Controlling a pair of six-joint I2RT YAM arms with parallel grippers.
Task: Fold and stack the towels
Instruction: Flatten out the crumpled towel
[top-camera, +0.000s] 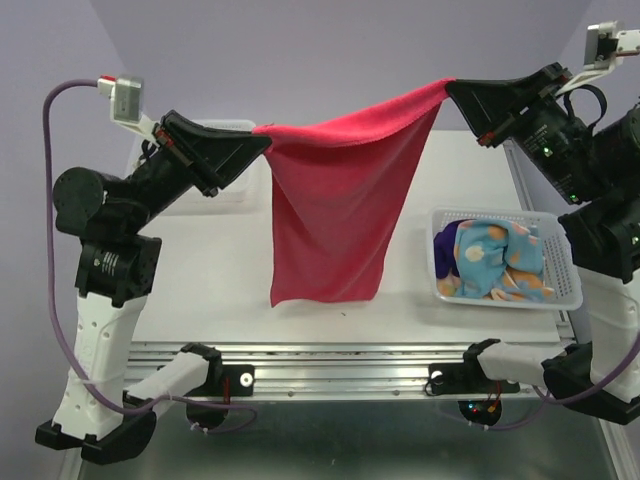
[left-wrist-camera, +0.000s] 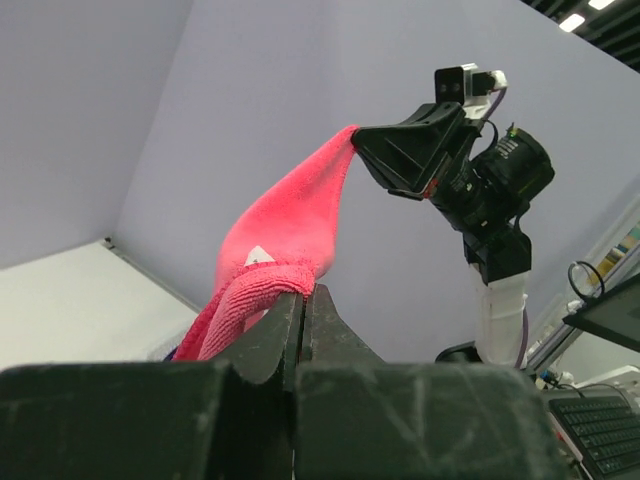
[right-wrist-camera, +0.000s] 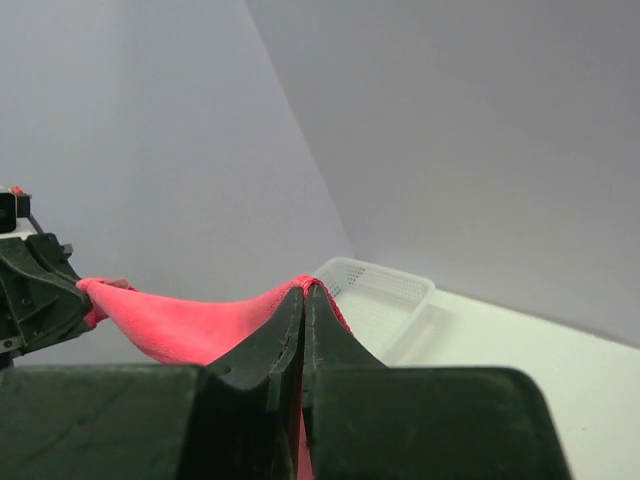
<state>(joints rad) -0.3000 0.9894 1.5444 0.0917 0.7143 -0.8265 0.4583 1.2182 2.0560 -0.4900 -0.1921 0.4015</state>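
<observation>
Left gripper (top-camera: 264, 137), right gripper (top-camera: 448, 89) each clamp pink towel (top-camera: 330, 200) corner; cloth hangs between, seemingly clear of table (top-camera: 200, 255).

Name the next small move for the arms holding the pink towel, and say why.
Probably lower both together to lay the pink towel flat on the table. The left gripper and right gripper each pinch a top corner, and it hangs spread, unfolded.
</observation>
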